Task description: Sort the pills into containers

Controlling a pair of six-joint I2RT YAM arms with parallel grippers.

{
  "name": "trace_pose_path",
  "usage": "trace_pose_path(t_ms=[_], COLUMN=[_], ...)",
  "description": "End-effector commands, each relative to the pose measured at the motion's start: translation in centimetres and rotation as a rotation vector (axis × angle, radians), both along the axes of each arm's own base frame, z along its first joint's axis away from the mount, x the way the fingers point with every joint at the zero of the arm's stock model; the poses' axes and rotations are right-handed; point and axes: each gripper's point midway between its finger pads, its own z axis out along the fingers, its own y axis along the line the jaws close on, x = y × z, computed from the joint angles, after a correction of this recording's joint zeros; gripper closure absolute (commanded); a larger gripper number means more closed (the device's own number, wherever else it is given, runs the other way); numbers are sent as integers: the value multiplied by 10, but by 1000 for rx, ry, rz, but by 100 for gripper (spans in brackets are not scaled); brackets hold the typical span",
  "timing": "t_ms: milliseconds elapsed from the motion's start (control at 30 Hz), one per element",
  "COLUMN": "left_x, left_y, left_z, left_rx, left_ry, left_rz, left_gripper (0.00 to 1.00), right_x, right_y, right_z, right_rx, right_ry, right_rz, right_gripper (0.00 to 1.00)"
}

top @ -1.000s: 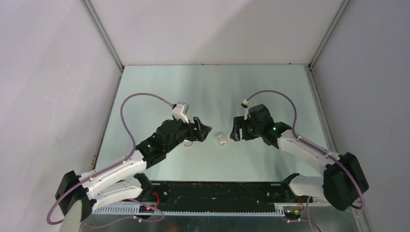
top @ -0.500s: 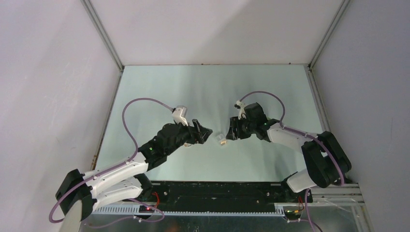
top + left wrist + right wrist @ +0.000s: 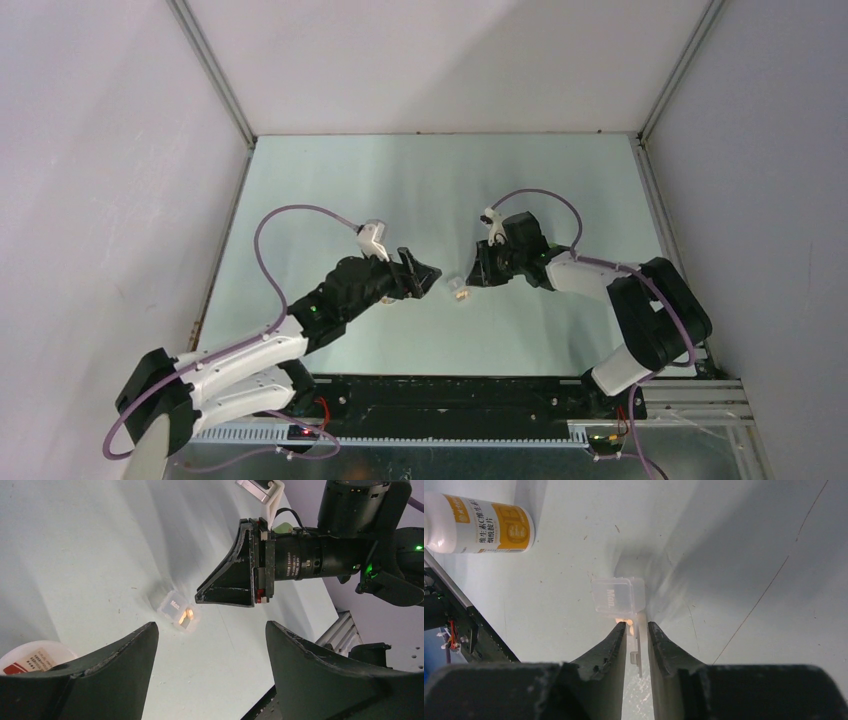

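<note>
Pill box (image 3: 618, 596), small and clear with its lid marked "Mon." folded open, sits on the table right at the tips of my right gripper (image 3: 636, 625). The fingers stand almost pressed together with a thin clear edge of the box between them, and I cannot tell whether they actually pinch it. Orange pills (image 3: 186, 617) show in the uncovered compartment. I judge the box very light, stiff but thin-walled and slick, so a nudge may skid or tip it and spill the pills. That thin edge looks like a weak hold, and gripping across the body's two side walls seems safer. My left gripper (image 3: 211, 627) hovers just across from the box, jaws spread wide, holding nothing. A white bottle (image 3: 474, 522) with a yellow label sits near that gripper. Beyond, the table (image 3: 440, 180) has open room toward the far wall, and both side walls are well apart from the box.
</note>
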Motion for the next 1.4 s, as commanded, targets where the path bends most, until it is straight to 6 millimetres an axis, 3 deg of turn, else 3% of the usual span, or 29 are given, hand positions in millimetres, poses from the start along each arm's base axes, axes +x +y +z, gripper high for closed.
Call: trace_pose_path(t_ms=[0, 367, 767, 900, 1067, 1267, 1367], left_x=[2, -1, -4, -4, -2, 8, 11], left_y=[-4, -13, -26, -33, -44, -53, -59], left_z=[7, -2, -3, 3, 28, 37, 36], left_rx=[-45, -103, -198, -251, -382, -440, -438], left_ry=[-7, 67, 125, 136, 81, 76, 78], left_rz=[-1, -9, -29, -46, -84, -75, -87], left_gripper=[16, 17, 17, 17, 17, 18, 25], right_x=[4, 0, -14, -20, -32, -43, -47], right_y=[5, 5, 3, -1, -3, -5, -5], right_z=[0, 17, 78, 100, 120, 143, 148], right_rx=[30, 67, 229, 280, 332, 381, 395], right_ry=[-9, -3, 0, 12, 63, 69, 77], right_rz=[13, 12, 18, -4, -21, -28, -19], right_gripper=[76, 90, 87, 87, 86, 85, 85])
